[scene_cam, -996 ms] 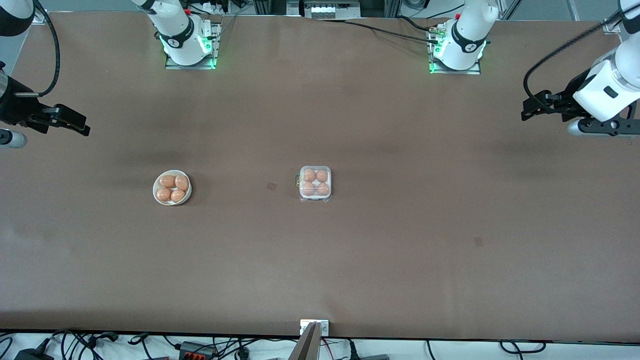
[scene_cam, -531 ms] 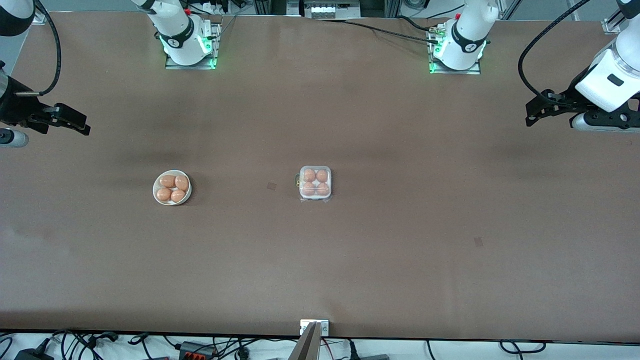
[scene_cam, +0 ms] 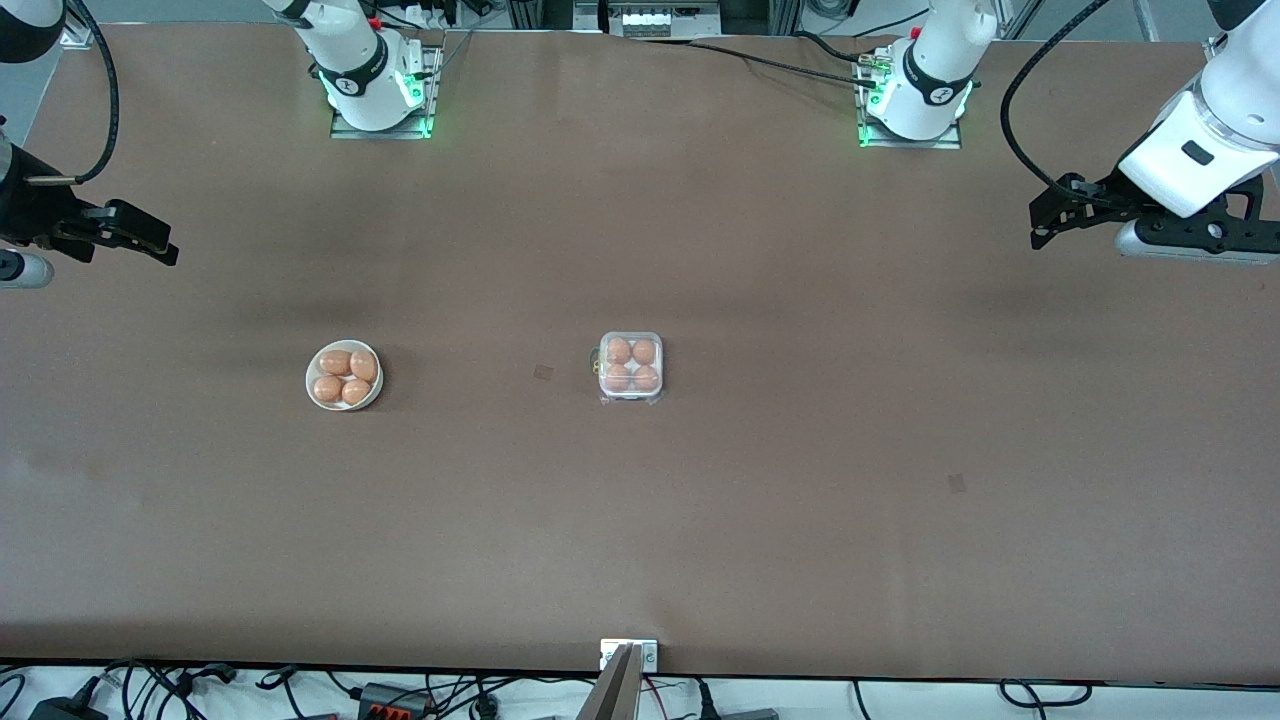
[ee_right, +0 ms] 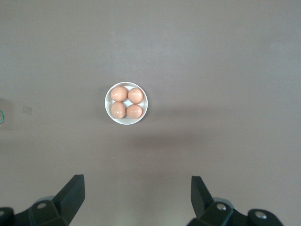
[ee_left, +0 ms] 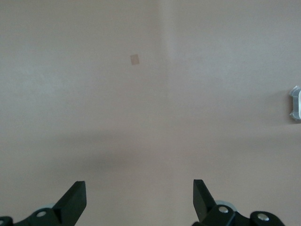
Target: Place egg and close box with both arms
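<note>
My left fingers (scene_cam: pixel 1040 225), spread and empty, have just drifted up and inward, right fingers (scene_cam: pixel 160 250) spread too, both well away from the box (scene_cam: pixel 631 367), closed with four eggs inside — job looks finished.

Eight eggs can be counted in all. Four eggs (scene_cam: pixel 631 365) are held in one box (scene_cam: pixel 631 397). Four more eggs (scene_cam: pixel 344 376) are held in one bowl (scene_cam: pixel 311 376). Two robot arms are seen, each with two fingers. One worktop (scene_cam: pixel 800 500) is seen.
</note>
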